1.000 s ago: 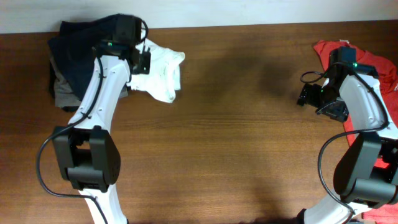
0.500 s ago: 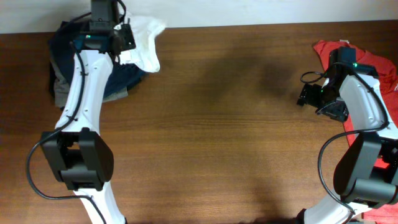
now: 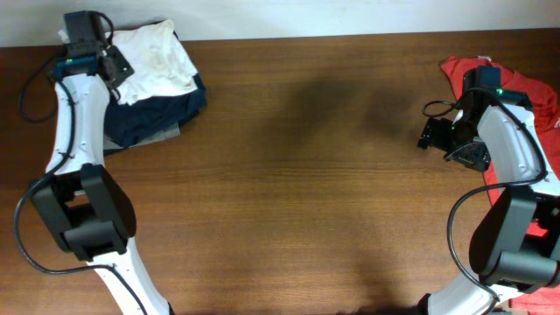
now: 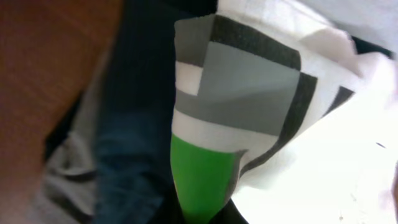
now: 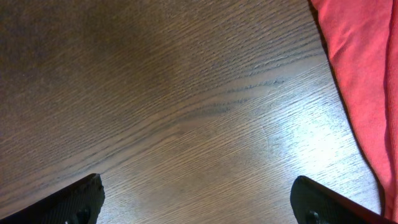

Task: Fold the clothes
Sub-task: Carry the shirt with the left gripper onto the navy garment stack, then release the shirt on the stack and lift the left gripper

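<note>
Overhead, the T-shirt (image 3: 159, 54) lies bunched at the table's (image 3: 306, 184) far left corner, on top of a navy garment (image 3: 168, 107). A strip of grey garment (image 3: 166, 134) shows under the navy one on the side toward the table's middle. My left gripper (image 3: 112, 66) sits at the T-shirt's left edge and is closed on the cloth at its printed pattern (image 4: 211, 124). In my left wrist view the pattern fills the centre, folded and raised toward the lens, its green end running down to the bottom edge. It covers my fingers there, so only dark shapes beside the green end can be made out. White cloth spreads to the pattern's right, overexposed and without readable print. Navy and grey folds lie to its left, with a wedge of table beyond them.

At the table's right edge a red shirt (image 3: 525, 83) lies partly under my right arm and is cut off by the frame. My right gripper (image 3: 435, 133) hangs over bare wood just beside that shirt, spread wide and holding nothing. Its fingertips (image 5: 81, 198) appear only at the bottom corners of the right wrist view.
</note>
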